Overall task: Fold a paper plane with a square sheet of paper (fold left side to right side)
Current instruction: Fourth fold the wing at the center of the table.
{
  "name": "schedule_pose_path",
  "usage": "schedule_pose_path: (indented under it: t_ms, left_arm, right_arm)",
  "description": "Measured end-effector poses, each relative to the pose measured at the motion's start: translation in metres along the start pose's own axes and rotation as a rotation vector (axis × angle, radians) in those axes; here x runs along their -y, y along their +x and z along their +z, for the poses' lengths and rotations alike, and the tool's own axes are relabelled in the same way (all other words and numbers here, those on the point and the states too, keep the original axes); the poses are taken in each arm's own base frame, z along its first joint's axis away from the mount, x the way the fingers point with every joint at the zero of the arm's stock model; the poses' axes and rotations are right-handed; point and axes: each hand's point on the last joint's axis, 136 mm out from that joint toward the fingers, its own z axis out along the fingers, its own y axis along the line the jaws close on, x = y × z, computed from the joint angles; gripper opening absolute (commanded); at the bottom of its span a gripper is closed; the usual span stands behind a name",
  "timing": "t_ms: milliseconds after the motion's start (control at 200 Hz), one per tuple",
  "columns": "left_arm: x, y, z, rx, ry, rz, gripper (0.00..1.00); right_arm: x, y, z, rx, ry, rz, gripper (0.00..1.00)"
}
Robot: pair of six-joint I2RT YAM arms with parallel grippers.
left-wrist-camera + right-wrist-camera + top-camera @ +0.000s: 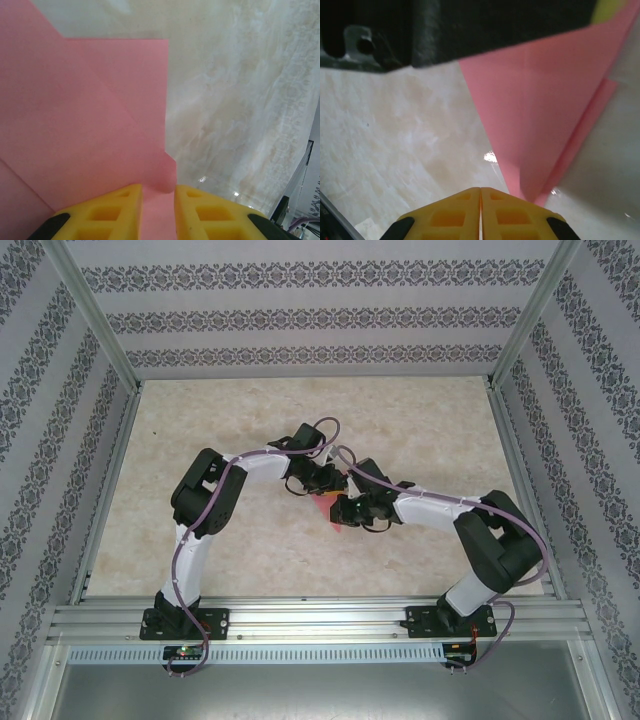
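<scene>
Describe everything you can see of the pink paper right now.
The paper is thin, plain salmon-pink and already folded: overlapping layers, a diagonal crease and straight edges. It lies on the marbled table between the two grippers, tapering to a point beside the nearly shut right gripper. The left gripper, jaws slightly apart, sits over its edge; contact is unclear.

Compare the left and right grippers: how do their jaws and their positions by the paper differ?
The left gripper has its jaws apart; the right gripper has them nearly shut. Pink paper shows in the left gripper's gap, while the paper's pointed corner lies just beside the right gripper's tip. Both have yellow jaws.
</scene>
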Motion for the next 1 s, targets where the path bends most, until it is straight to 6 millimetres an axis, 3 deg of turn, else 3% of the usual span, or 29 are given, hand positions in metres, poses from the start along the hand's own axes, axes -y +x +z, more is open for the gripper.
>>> schedule_pose_path:
  t_ms: [340,515,774,1004]
  left_arm:
    - [0.000,0.000,0.000,0.001,0.000,0.001,0.24]
    - [-0.002,-0.002,-0.001,0.008,-0.003,-0.002,0.22]
    - [-0.004,-0.003,-0.001,0.009,-0.001,-0.003,0.22]
    - [-0.005,-0.003,-0.001,0.008,0.006,-0.006,0.21]
  right_arm:
    - [0.007,-0.011,0.014,-0.003,0.054,0.002,0.09]
    - [0.019,-0.004,0.022,-0.041,0.090,0.008,0.09]
    - [0.020,-0.002,0.021,-0.042,0.090,0.006,0.09]
    - [0.024,0.012,0.014,-0.059,0.087,0.011,0.09]
